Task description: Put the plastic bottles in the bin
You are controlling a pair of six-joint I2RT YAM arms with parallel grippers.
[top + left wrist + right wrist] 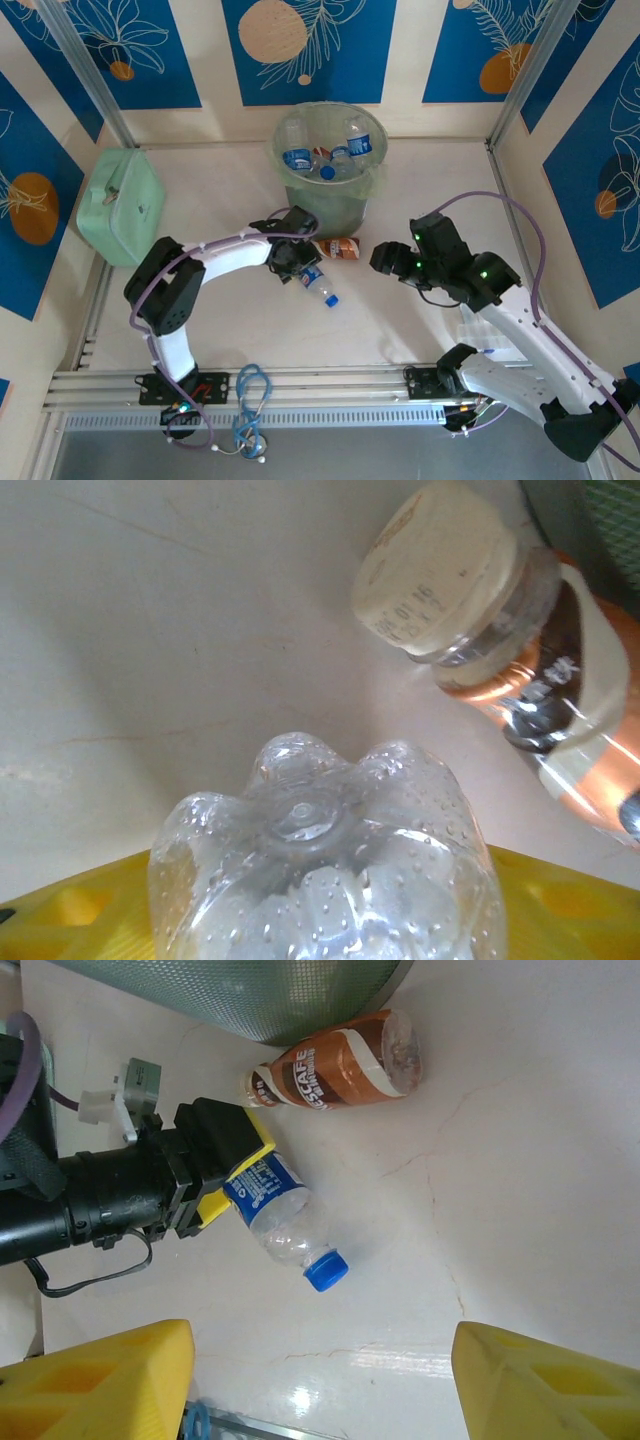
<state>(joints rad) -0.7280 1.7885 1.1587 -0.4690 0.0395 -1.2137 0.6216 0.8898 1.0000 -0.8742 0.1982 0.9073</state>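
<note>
Clear plastic bottle (285, 1222), blue cap: lying on the bench (520, 1210), base between my left pincer's (238, 1172) half-spread fingers; firm grip or not, I cannot tell. I'd close squarely across the label, then lift to the bin (330, 205) just beyond. Right pincer (320, 1380): wide, empty.

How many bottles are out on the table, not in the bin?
2. A clear blue-capped bottle lies between the jaws of the left gripper; a brown-labelled bottle lies beside the base of the bin. The bin may hide others behind it.
</note>
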